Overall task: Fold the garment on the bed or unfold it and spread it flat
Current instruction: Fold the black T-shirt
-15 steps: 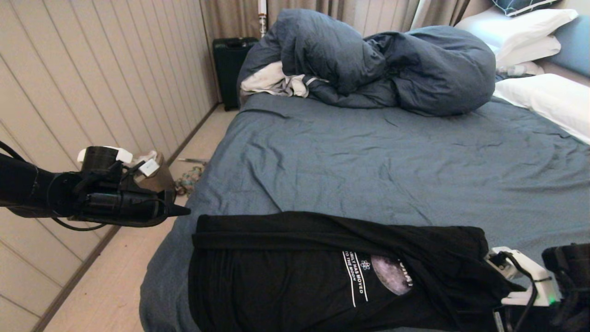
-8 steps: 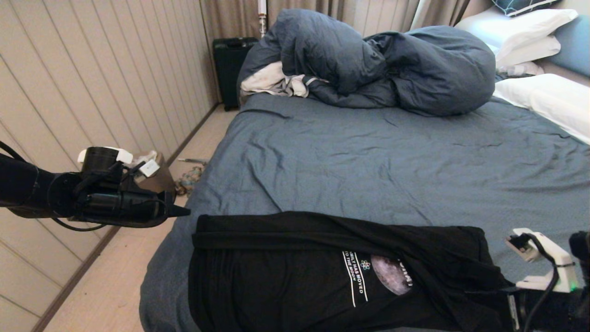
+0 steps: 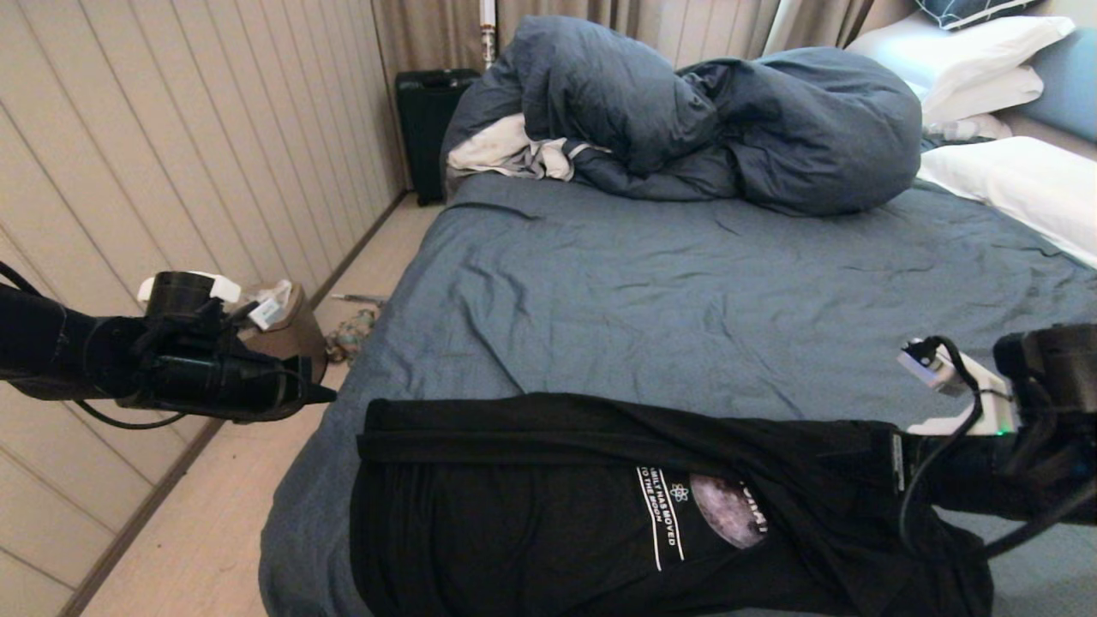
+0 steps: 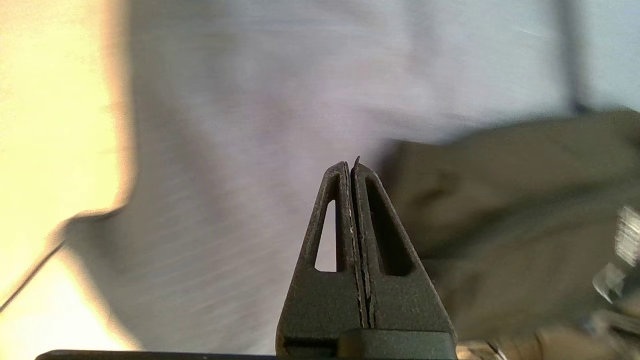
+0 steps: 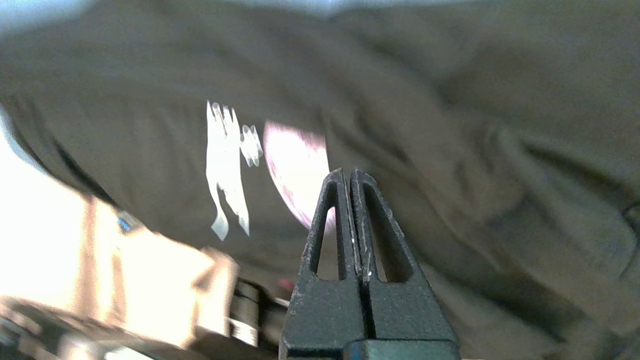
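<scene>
The left gripper [image 4: 354,165] has its jaws pressed together, holding nothing. Beyond its tip lies the pale bed [image 4: 240,125] sheet, with the dark garment [image 4: 510,210] beside it and light floor [image 4: 50,100] past the bed's edge.

home bedroom | bed [image 3: 686,308] | pillows [image 3: 1011,180] | duvet [image 3: 728,120] | curtains [image 3: 600,21]

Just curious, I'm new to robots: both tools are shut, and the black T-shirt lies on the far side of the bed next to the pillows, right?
Not quite. The black T-shirt lies at the near edge of the bed, far from the pillows, as the head view shows. Both the left tool and right tool are indeed shut.
</scene>
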Tool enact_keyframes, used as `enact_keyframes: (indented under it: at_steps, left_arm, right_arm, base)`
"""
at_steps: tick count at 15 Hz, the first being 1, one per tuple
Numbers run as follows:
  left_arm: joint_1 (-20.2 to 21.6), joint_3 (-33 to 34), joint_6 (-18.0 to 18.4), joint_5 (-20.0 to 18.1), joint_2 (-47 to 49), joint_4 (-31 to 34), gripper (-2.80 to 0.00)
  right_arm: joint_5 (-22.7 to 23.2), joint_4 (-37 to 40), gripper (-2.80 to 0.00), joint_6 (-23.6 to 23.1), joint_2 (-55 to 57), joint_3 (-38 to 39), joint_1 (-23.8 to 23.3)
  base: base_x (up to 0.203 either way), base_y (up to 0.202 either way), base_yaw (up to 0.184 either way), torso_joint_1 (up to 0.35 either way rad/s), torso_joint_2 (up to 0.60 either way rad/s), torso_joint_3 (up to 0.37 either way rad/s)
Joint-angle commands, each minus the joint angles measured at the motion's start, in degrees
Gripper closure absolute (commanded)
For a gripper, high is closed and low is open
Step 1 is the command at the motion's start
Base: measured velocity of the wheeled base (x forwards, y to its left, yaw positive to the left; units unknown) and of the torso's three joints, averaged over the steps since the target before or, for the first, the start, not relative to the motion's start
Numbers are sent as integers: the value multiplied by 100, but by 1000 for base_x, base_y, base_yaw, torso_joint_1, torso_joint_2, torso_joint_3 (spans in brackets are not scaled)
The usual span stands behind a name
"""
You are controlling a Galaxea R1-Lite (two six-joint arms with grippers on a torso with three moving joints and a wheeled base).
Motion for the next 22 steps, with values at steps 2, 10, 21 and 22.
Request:
enact_keyframes:
  at_steps: [2, 10, 21, 22]
  left_arm:
    - [237, 317, 42, 53, -287, 484, 0]
    - [240, 2777, 1007, 57, -1054, 628, 0]
    - [-1038, 3642, 1154, -160, -843, -4, -280]
    - [-1176, 3394, 888, -148, -628, -25, -280]
  right_arm:
    - [-19, 750, 0, 736, 206, -913, -56]
    - [-1686, 3398, 0, 1776, 370, -2799, 100]
    - [-2339, 4121, 0, 2026, 867, -3882, 298]
    - [-2348, 4129, 0, 2000, 856, -3956, 299]
  base:
    - [0, 0, 0, 0, 0, 0]
    - [0, 0, 0, 0, 0, 0]
    - [0, 0, 0, 0, 0, 0]
    - [0, 0, 0, 0, 0, 0]
